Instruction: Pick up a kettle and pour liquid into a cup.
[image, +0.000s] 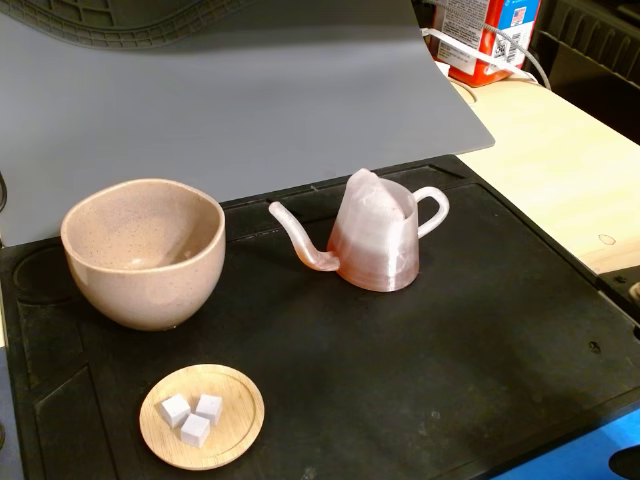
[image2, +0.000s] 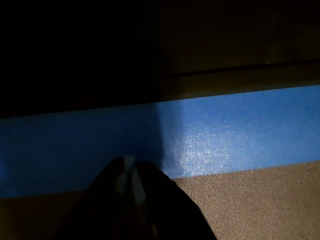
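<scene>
The kettle (image: 378, 237) stands upright in the middle of the black mat in the fixed view, its thin spout (image: 300, 240) pointing left toward the cup and its loop handle on the right. Reddish-brown liquid (image: 375, 265) tints its lower half through the translucent wall. Left of the spout sits the cup (image: 145, 250), a wide speckled beige-pink bowl; no liquid shows inside it. The arm is absent from the fixed view. In the wrist view my gripper (image2: 129, 172) is a dark shape at the bottom edge, fingers together with nothing between them, over blue tape and brown surface.
A small wooden dish (image: 202, 416) with three white cubes lies in front of the cup. A grey sheet (image: 250, 90) rises behind the black mat (image: 480, 330). A red-and-white carton (image: 490, 35) stands at the back right on the light wooden table (image: 560, 170).
</scene>
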